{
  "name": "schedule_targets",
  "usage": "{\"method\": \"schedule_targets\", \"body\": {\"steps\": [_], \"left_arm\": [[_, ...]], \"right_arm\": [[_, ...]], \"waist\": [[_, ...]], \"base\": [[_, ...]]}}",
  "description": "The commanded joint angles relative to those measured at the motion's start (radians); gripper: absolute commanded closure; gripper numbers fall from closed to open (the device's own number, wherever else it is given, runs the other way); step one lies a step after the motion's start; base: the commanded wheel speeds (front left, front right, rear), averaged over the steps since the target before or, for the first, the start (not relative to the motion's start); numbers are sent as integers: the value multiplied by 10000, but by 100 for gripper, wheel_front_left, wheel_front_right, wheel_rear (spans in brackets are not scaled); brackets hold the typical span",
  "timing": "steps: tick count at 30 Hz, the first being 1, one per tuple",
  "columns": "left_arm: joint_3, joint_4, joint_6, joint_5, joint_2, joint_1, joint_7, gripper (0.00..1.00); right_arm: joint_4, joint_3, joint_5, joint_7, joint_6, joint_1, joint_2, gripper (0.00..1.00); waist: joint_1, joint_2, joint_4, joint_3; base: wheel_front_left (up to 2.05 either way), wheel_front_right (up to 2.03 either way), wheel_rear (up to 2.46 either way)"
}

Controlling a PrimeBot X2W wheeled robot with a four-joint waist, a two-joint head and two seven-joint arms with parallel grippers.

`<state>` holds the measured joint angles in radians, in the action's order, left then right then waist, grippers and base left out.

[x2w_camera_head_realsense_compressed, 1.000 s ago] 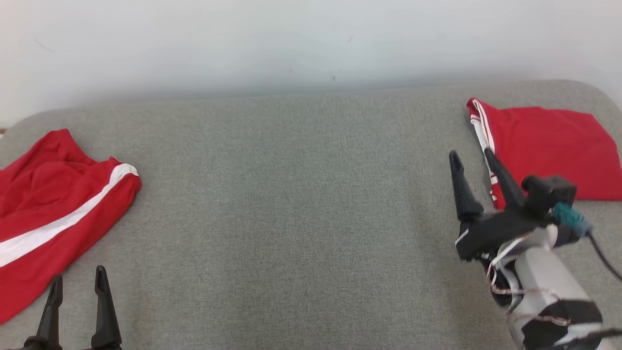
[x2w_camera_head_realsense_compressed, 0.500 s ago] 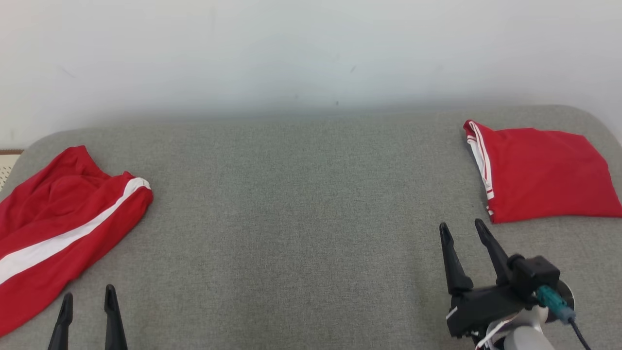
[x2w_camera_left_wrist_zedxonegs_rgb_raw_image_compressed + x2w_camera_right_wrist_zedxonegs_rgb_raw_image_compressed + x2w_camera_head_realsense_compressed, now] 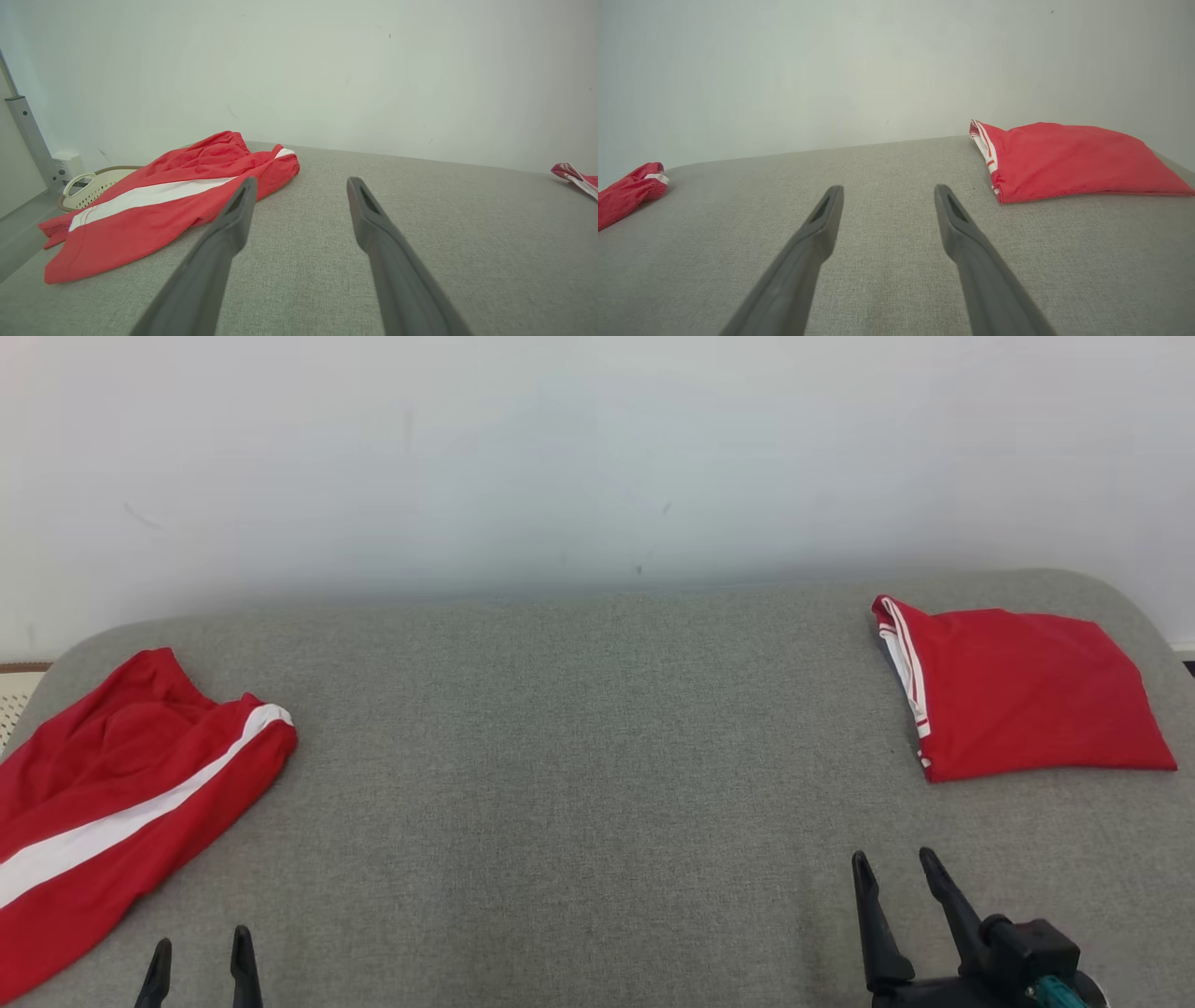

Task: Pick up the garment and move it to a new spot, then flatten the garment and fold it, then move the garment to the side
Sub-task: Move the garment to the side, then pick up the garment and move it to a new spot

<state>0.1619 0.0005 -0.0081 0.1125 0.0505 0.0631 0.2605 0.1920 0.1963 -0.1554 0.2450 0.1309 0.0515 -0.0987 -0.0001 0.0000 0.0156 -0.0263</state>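
In the head view, our left pincer (image 3: 202, 938) shows at the bottom left edge, fingers spread and holding nothing. Our right pincer (image 3: 892, 854) stands at the lower right, its two dark fingers likewise apart and empty, above the grey worktop (image 3: 579, 784). A folded red garment (image 3: 1018, 700) lies flat near the far right corner, its white-striped edge turned towards the middle, well apart from the right pincer. A loose red garment (image 3: 121, 793) with a broad white stripe lies rumpled at the left end, running off the left edge of the view. A pale wall (image 3: 560, 457) rises behind the worktop.

In the left wrist view, the left pincer (image 3: 302, 179) is spread wide over bare grey fabric, touching no cloth. The loose red garment (image 3: 154, 205) lies to the left of its fingers, its far part bunched. Beyond that garment we see a pale perforated basket (image 3: 96, 186) below the worktop's end. A corner of the folded red garment (image 3: 577, 177) peeps in at the right edge.

In the right wrist view, the right pincer (image 3: 888, 187) is spread and empty over the worktop. The folded red garment (image 3: 1064, 158) lies ahead and to the right, clear of the fingers. One end of the loose red garment (image 3: 626, 196) shows at the far left.
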Motion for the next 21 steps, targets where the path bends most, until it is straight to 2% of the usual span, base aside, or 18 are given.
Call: {"method": "schedule_targets", "body": {"steps": [1, 21], "left_arm": [[18, 81, -43, -147, 15, 161, 32, 0], [-228, 452, -7, -733, 287, 294, 33, 0]], "right_arm": [[-41, -10, -2, -41, -4, -190, 70, 0], [-113, -13, 133, -156, -4, -348, 58, 0]], "waist": [[1, 0, 7, -43], [1, 0, -54, -101]], "base": [[0, 0, 0], [0, 0, 0]]}}
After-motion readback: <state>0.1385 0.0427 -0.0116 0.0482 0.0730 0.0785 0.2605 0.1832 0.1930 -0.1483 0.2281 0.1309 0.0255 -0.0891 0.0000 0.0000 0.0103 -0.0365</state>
